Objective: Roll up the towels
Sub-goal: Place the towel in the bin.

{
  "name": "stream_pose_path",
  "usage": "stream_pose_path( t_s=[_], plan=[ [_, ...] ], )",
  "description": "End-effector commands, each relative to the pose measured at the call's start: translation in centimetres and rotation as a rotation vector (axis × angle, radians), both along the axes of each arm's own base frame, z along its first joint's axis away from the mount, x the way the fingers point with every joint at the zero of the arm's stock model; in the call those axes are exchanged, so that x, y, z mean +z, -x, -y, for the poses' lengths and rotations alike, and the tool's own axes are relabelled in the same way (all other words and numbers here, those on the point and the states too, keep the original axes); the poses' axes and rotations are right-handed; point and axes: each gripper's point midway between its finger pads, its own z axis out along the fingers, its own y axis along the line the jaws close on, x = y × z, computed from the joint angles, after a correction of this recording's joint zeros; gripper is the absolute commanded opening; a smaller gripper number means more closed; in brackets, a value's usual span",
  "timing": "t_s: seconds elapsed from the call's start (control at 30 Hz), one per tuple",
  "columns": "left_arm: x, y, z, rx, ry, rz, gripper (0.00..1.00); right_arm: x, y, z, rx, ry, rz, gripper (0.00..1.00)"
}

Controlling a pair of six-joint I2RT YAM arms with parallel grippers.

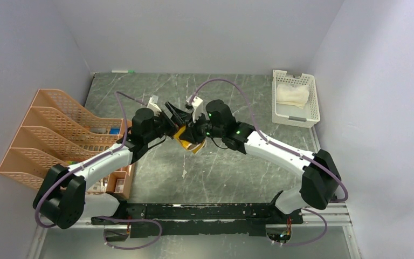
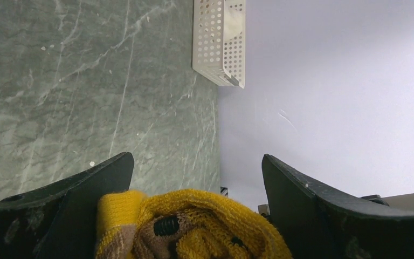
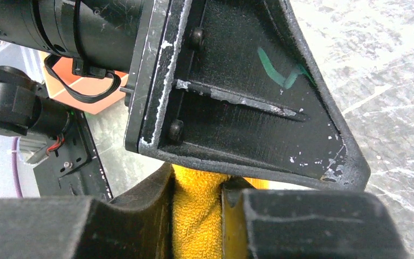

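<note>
Item 1, brown and mustard towel (image 1: 188, 141): we log it bunched up near the middle of the grey marbled table (image 1: 221, 172), where the two wrists meet; we cannot tell whether it hangs clear of the surface

Item 2, right gripper (image 3: 198, 186): fingers pressed in from both sides on a mustard fold of that towel, pinching it tight

Item 3, left gripper (image 2: 195, 162): jaws spread wide; the same towel sits bundled low between them, against the finger at the left of the left wrist view. We cannot tell whether it meets the other finger. In the right wrist view, one of its black fingers lies just above the pinched fold

Item 4, cream towel (image 1: 292, 94): we find it crumpled inside the white basket (image 1: 315, 100) at the far right corner of the table, well apart from both grippers

Item 5, orange rack (image 1: 54, 108): stands along the left edge, beside the left arm
</note>
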Motion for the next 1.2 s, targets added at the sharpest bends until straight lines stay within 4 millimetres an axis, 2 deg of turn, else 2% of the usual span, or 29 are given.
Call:
stream_pose_path(
  t_s=[0.0, 0.03, 0.13, 0.17, 0.23, 0.27, 0.37, 0.4, 0.43, 0.47, 0.6, 0.67, 0.77, 0.83, 1.0, 1.17],
  plan=[
    [1.7, -0.8, 0.4, 0.028, 0.029, 0.039, 1.0, 1.6, 1.6, -1.5, 0.089, -0.046, 0.01, 0.0],
    [1.8, -0.7, 0.4, 0.026, 0.032, 0.042, 0.97, 1.8, 1.7, -1.6, 0.096, -0.052, 0.009, 0.0],
    [1.8, -0.6, 0.6, 0.014, 0.042, 0.058, 0.74, 2.5, 2.3, -2.0, 0.129, -0.085, 0.006, 0.0],
    [2.1, -0.5, 0.8, 0.005, 0.047, 0.074, 0.56, 2.6, 2.4, -2.1, 0.137, -0.094, 0.005, 0.0],
    [1.9, -0.5, 0.9, -0.005, 0.036, 0.073, 0.13, 2.9, 2.4, -2.3, 0.147, -0.1, 0.006, 0.0],
    [1.9, -0.5, 0.9, -0.009, 0.035, 0.077, 0.08, 2.8, 2.4, -2.4, 0.148, -0.097, 0.005, 0.0],
    [2.1, -0.5, 0.8, -0.008, 0.025, 0.094, 0.07, 3.0, 1.9, -2.3, 0.129, -0.08, 0.015, 0.2],
    [2.2, -0.5, 0.8, -0.004, 0.017, 0.094, 0.07, 3.1, 1.6, -2.1, 0.111, -0.073, 0.026, 0.3],
    [2.4, -0.6, 0.7, 0.001, 0.011, 0.097, 0.07, 3.2, 0.9, -1.7, 0.068, -0.058, 0.044, 0.74],
    [2.6, -0.8, 0.5, 0.014, 0.004, 0.108, 0.07, 3.4, 0.1, -1.0, 0.008, -0.042, 0.069, 0.98],
    [3.4, -1.6, -0.3, 0.054, -0.041, 0.136, 0.07, 4.1, -2.2, 3.6, -0.232, -0.013, 0.201, 1.0],
    [3.8, -2.2, -0.7, 0.077, -0.081, 0.155, 0.07, 4.4, -2.3, 5.9, -0.306, -0.021, 0.263, 1.0],
    [4.2, -3.1, -1.2, 0.102, -0.149, 0.175, 0.07, 4.8, -2.0, 7.8, -0.324, -0.002, 0.338, 1.0],
    [4.8, -4.0, -1.3, 0.114, -0.202, 0.196, 0.07, 4.1, -1.8, 7.6, -0.289, 0.035, 0.345, 1.0],
    [2.9, -5.7, -1.3, 0.105, -0.357, 0.134, 0.07, 1.5, -0.5, 4.3, -0.138, 0.144, 0.352, 1.0],
    [1.4, -6.2, -1.0, 0.095, -0.379, 0.099, 0.07, 0.8, -2.1, 2.4, -0.193, 0.202, 0.449, 1.0]
  ],
)
